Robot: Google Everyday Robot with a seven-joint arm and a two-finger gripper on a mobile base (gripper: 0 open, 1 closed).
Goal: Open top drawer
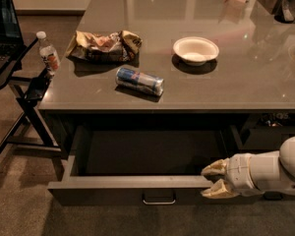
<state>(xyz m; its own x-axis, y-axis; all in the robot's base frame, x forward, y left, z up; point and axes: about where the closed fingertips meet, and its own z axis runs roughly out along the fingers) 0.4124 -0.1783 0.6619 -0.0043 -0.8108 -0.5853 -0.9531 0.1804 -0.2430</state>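
Note:
The top drawer (118, 183) is a wide, shallow dark grey drawer under the grey counter, pulled well out toward the camera, its grey inside showing and bare. A small metal loop handle (159, 199) sits at the centre of its front. My gripper (210, 181) comes in from the right on a white arm, at the right end of the drawer's front edge. One cream finger is above the front's top rim and one is in front of it.
On the counter (246, 82) lie a crumpled chip bag (104, 45), a can on its side (139, 81) and a white bowl (195, 49). A water bottle (47, 52) stands on a side stand at the left, beside a laptop (2, 28). Another open drawer (275, 127) shows at the right.

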